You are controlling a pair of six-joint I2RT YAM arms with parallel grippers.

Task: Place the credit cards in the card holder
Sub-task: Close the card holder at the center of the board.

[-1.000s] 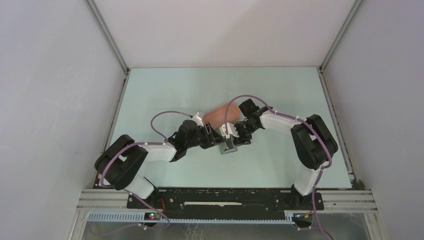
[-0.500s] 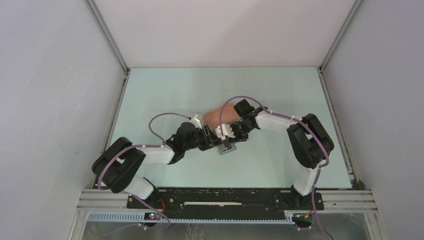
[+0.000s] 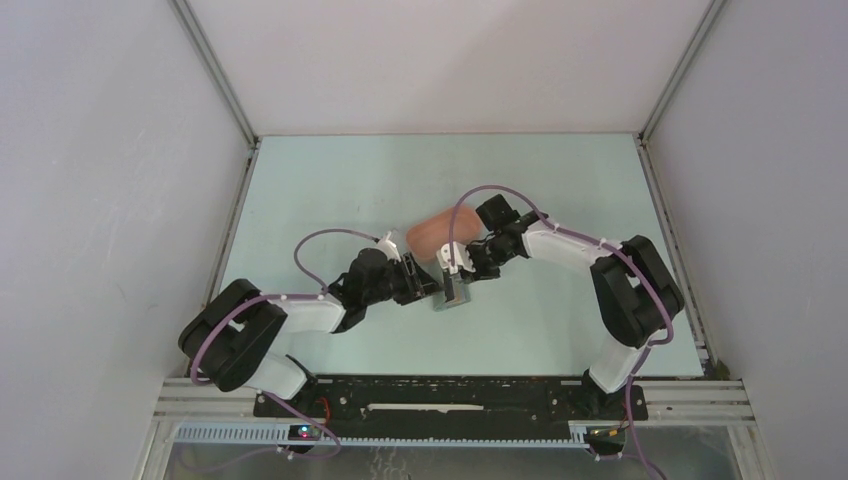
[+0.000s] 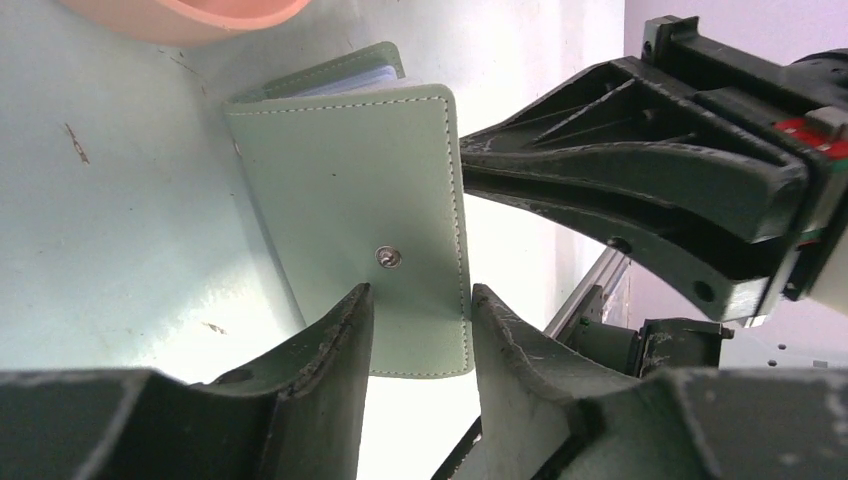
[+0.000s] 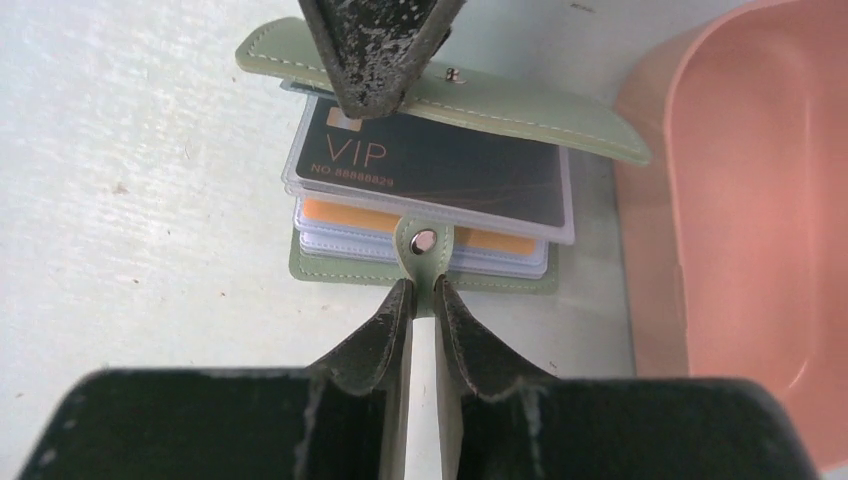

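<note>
The grey-green card holder [image 5: 330, 268] lies open on the table, in front of the pink tray. Its clear sleeves hold credit cards: a black VIP card [image 5: 430, 160] on top and an orange one [image 5: 350, 214] below. In the right wrist view, my right gripper [image 5: 420, 290] is shut on the holder's snap tab [image 5: 424, 245]. My left gripper [image 4: 420, 300] is open, and the raised cover [image 4: 340, 200] stands just beyond its tips. One of its fingers [image 5: 380, 50] rests against that cover. From above, both grippers meet at the holder [image 3: 452, 296].
The pink oblong tray [image 3: 435, 228] sits just behind the holder and close to both grippers, and its rim [image 5: 650, 150] shows at the right of the right wrist view. Pale green table surface [image 3: 560, 180] surrounds them, bounded by the enclosure walls.
My right gripper has closed onto the holder's tab. Both arms shifted slightly, and the holder moved a little to the left.
</note>
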